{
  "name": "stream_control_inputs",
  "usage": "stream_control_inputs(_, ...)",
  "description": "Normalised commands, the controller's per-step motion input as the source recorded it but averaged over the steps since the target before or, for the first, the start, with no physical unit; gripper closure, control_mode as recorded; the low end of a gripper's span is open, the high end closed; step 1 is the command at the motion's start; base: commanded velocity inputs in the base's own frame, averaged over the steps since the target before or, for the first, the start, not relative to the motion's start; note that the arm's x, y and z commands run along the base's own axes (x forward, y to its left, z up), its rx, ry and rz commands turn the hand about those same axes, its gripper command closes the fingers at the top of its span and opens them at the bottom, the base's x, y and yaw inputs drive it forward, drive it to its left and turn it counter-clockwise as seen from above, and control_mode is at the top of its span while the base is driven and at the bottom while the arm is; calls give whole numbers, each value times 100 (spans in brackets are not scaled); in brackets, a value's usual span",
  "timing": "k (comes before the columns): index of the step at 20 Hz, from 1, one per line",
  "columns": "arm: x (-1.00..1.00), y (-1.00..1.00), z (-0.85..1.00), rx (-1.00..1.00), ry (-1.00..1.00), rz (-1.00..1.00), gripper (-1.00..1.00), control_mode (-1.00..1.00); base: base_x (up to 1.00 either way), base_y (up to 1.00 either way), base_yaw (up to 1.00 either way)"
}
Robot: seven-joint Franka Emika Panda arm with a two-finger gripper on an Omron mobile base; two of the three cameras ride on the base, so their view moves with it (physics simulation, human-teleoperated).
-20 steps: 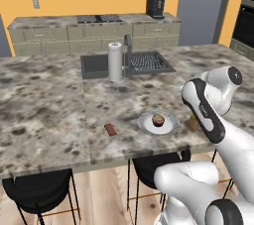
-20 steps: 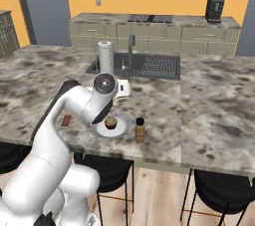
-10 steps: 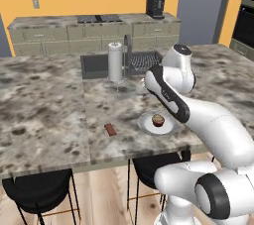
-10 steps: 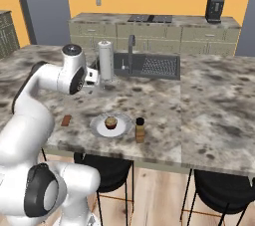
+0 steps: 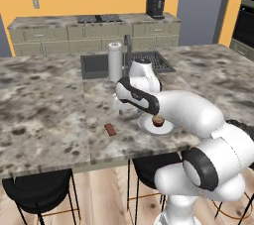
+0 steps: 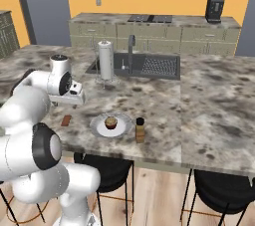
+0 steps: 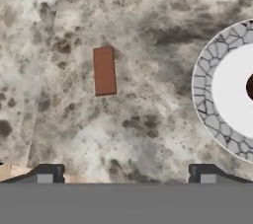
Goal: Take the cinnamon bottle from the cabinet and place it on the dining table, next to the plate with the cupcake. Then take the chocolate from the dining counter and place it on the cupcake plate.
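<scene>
The chocolate (image 7: 104, 70) — a thin, stiff, light bar, probably slippery — lies flat beside the cupcake plate (image 7: 213, 104); the gripper (image 7: 126, 172) hangs wide open, best pinching its long edges.

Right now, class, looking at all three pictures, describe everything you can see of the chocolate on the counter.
The chocolate is a small, flat, reddish-brown rectangular bar with a plain, smooth face. It lies flat on the speckled stone counter, near the front edge, apart from the patterned plate that holds the cupcake. Nothing touches it but the counter. The gripper hangs above it with jaws wide apart, not yet around it.
</scene>
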Motion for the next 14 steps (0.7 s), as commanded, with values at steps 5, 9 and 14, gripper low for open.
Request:
stream_control_inputs(5, 22, 7, -60, 0, 7, 0, -100, -100, 0, 0, 0)
stream_control_inputs(9, 0, 41, -73, 0, 0, -1, -100, -100, 0, 0, 0)
stream_control_inputs(14, 20, 26, -42, -2, 0, -10, -100, -100, 0, 0, 0)
